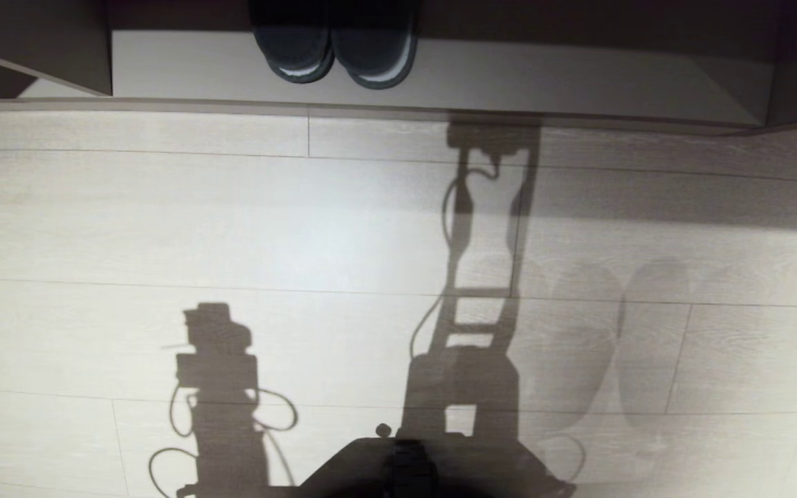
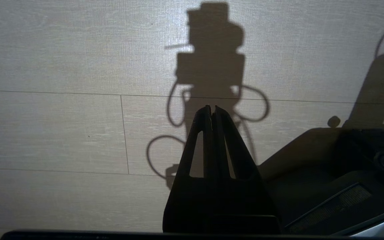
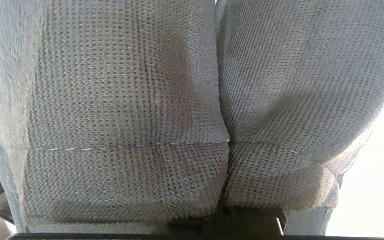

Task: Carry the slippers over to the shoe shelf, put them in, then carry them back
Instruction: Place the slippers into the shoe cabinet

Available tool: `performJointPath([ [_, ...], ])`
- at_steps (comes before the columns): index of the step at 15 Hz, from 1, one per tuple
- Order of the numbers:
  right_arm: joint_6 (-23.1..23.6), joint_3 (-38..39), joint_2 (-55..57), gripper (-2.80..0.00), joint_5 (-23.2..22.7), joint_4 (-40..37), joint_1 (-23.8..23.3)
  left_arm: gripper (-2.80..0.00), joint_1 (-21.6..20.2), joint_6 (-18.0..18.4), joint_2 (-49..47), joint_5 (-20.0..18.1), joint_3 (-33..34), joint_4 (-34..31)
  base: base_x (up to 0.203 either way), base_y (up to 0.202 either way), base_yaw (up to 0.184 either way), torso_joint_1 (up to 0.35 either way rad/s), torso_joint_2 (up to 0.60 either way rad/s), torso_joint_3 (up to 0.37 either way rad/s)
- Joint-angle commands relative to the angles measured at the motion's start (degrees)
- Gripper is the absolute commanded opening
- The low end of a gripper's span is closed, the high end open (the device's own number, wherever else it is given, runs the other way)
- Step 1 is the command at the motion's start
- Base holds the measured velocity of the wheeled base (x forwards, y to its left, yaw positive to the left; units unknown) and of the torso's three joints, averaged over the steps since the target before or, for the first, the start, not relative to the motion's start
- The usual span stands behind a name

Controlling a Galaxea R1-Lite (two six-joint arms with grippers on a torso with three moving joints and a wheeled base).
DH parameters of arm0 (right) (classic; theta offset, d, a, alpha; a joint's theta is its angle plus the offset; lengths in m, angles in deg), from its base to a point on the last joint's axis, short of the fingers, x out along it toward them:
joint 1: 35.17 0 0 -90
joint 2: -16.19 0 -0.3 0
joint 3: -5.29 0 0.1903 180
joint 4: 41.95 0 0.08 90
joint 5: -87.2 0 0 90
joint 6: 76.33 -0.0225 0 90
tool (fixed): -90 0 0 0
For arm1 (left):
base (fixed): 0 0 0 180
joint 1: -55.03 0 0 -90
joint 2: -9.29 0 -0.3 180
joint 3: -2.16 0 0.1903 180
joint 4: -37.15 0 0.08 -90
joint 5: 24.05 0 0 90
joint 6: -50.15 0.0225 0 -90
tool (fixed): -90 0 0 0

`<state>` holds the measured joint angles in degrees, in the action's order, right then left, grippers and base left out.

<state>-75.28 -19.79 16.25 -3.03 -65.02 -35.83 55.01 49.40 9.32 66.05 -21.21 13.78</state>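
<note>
Your right claw is pinched shut on the slippers (image 3: 212, 110); its fingers are hidden beneath the fabric, and the pair hangs side by side, filling the right wrist view. The shoe shelf (image 1: 578, 76) lies straight ahead across the floor (image 1: 301, 228), and a darker pair (image 1: 336, 48) already sits in it, left of centre. The bare board to the right of that pair looks like your spot. The left claw (image 2: 212, 110) hangs pressed together over the floor, empty.

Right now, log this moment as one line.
right gripper: shut on slippers | left gripper: shut, idle over floor | shoe shelf: dark pair inside
</note>
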Motion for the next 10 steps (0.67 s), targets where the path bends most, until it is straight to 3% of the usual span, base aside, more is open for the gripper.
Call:
performJointPath([
  [1, 0.1, -2.5, 1.1, -2.8, -0.5, -0.1, 0.0, -2.8, -0.1, 0.1, 0.1, 0.0, 0.1, 0.0, 0.0, 0.0, 0.0, 0.0, 0.0, 0.0],
  [5, 0.3, -10.5, 19.7, -2.8, -2.8, 3.5, 0.8, -2.8, 0.0, 0.5, 0.1, 0.0, 0.0, 0.0, 0.0, 0.0, 0.0, 0.0, 0.0, 0.0],
  [10, 0.6, -19.4, 52.5, -2.8, -5.2, 25.8, 2.5, -2.8, -0.1, 0.5, 0.1, 0.0, 0.0, 0.1, 0.0, 0.0, 0.0, 0.0, 0.0, 0.0],
])
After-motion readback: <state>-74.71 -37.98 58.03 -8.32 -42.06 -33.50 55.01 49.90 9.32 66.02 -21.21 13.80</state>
